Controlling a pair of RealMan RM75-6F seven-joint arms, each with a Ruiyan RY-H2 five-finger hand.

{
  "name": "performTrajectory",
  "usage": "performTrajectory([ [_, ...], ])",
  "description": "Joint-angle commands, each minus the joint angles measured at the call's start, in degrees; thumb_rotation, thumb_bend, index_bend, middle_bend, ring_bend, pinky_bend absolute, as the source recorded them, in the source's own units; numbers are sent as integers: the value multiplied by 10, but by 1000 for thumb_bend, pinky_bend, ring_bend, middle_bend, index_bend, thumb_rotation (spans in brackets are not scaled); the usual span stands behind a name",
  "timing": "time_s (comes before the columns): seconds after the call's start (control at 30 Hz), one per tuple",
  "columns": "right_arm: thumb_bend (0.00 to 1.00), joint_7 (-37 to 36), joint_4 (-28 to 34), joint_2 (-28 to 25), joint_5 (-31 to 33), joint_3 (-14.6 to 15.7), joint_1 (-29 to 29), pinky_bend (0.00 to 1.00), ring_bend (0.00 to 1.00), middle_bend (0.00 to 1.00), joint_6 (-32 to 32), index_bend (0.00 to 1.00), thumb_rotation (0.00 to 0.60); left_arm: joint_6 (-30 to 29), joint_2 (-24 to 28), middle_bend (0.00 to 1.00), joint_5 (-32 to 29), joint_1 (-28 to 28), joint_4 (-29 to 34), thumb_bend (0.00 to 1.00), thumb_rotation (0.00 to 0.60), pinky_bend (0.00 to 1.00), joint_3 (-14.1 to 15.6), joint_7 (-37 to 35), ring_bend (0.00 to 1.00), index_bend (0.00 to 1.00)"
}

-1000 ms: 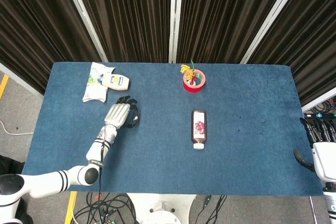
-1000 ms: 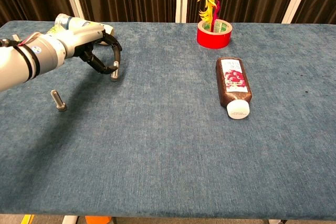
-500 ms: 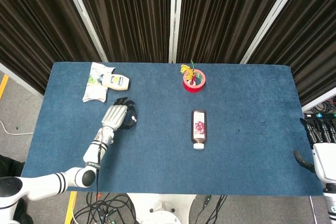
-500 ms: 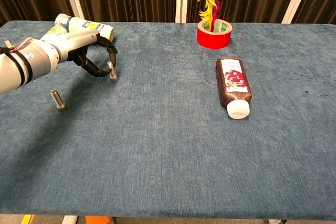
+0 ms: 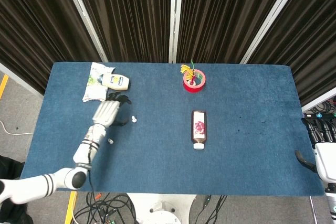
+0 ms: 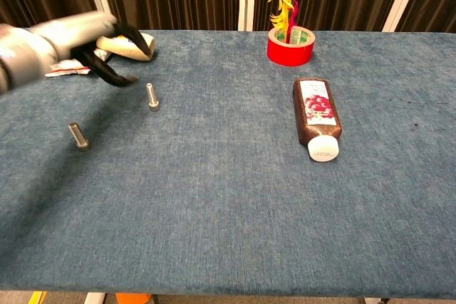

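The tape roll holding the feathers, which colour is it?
Red tape roll, clearest in the chest view.

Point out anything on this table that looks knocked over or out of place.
The brown bottle lies flat on its side, white cap toward the near edge. Two bolts sit apart on the cloth: both stand upright on their heads. Nothing looks spilled or damaged.

The left hand has a pale silver-grey back and black fingers. Behind it runs a slim grey forearm with a thin dark cable along it, then a white arm segment ringed by black bands. The right hand has a white body and black fingers.
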State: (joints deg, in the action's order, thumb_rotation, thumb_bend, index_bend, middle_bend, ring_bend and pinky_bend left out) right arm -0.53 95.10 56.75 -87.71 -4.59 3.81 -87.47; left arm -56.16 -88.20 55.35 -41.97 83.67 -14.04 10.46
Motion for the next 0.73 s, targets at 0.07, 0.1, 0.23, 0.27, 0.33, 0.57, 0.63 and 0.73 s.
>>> performTrajectory([
  [0.07, 176, -7, -3, 0, -2, 1, -1, 41, 5, 174, 0, 42, 600, -72, 98, 184, 27, 71, 79, 218, 600, 0, 2, -37, 21, 309],
  [0.1, 176, -10, -5, 1, -4, 2, -1, 41, 5, 174, -2, 43, 600, -95, 116, 184, 38, 89, 88, 211, 600, 0, 5, -43, 21, 313],
  [0.23, 177, -21, -9, 4, -10, 6, -1, 41, 5, 174, -1, 42, 600, -168, 163, 184, 78, 145, 102, 221, 600, 0, 29, -48, 21, 318],
  [0.27, 177, -25, -9, 4, -12, 7, 0, 41, 4, 172, 1, 42, 600, -182, 172, 185, 86, 158, 106, 223, 600, 0, 36, -47, 21, 318],
  [0.33, 177, -36, -10, 4, -19, 11, 2, 41, 1, 167, 6, 42, 600, -216, 189, 184, 111, 188, 112, 223, 600, 0, 57, -47, 21, 318],
  [0.57, 185, -62, -19, 11, -34, 16, 8, 39, 0, 159, 11, 42, 600, -309, 212, 184, 173, 278, 136, 215, 600, 0, 117, -48, 21, 316],
  [0.63, 189, -66, -20, 12, -40, 17, 10, 39, 0, 159, 10, 42, 600, -328, 210, 184, 194, 300, 139, 214, 600, 0, 134, -49, 21, 316],
  [0.73, 195, -72, -18, 12, -46, 20, 13, 37, 0, 158, 12, 42, 600, -349, 207, 184, 215, 321, 150, 206, 600, 0, 146, -48, 21, 316],
])
